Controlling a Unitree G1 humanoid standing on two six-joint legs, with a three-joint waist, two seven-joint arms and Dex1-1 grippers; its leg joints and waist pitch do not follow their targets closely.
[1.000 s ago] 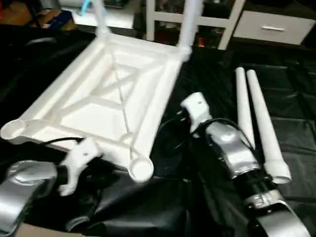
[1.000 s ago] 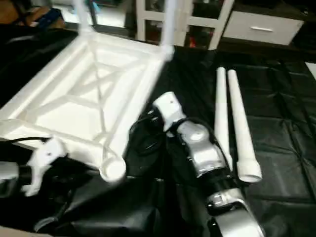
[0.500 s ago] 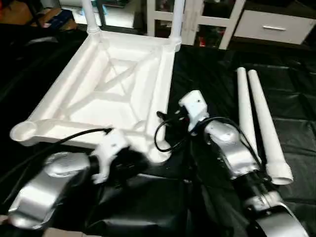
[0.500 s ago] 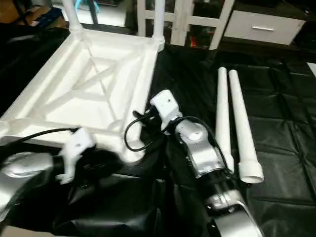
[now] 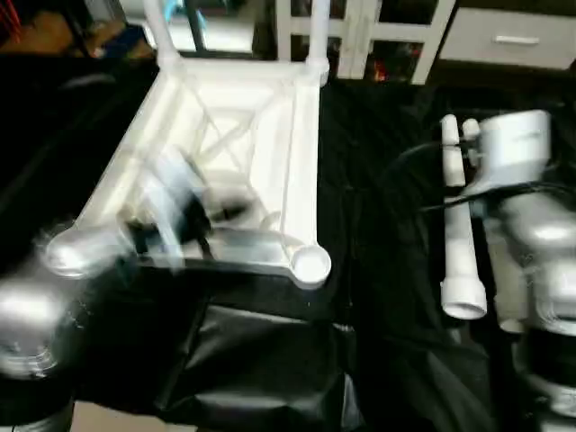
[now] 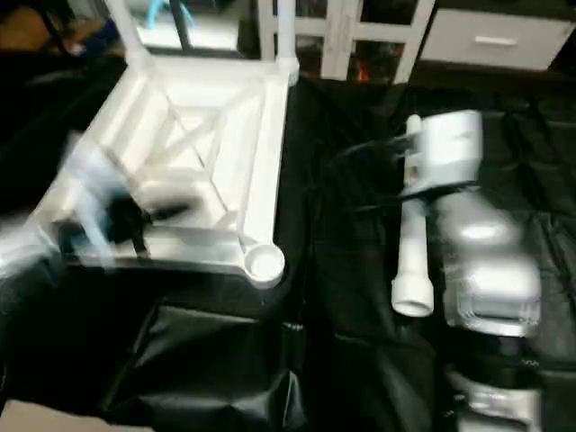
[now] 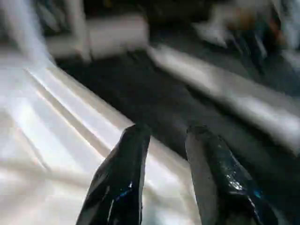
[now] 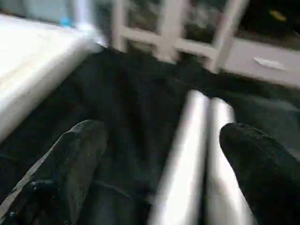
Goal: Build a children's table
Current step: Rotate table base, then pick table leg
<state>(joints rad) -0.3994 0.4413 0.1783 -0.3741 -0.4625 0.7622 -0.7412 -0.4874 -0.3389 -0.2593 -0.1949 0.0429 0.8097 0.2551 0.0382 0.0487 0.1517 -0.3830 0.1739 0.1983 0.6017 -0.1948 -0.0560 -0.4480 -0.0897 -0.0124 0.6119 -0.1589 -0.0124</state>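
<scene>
The black-draped worktop [image 5: 396, 225] carries all the parts. On its left half lies the white tabletop [image 5: 225, 153], turned upside down, so the X-shaped ribs face up. Two legs stand already in the far corner sockets [image 5: 317, 27], and the near right corner socket [image 5: 310, 265] is open and empty. On the right side of the worktop two loose tube legs [image 5: 459, 243] lie side by side, with a narrow gap between them, well apart from the tabletop.

The left gripper [image 7: 164, 154] is over the near part of the tabletop; its fingers [image 7: 122, 183] stand with a narrow gap and hold nothing. The right gripper [image 8: 164, 159] is above the two loose legs; its fingers [image 8: 70, 159] are spread wide, one on each side of the pair, and nothing is between them in a grip.
</scene>
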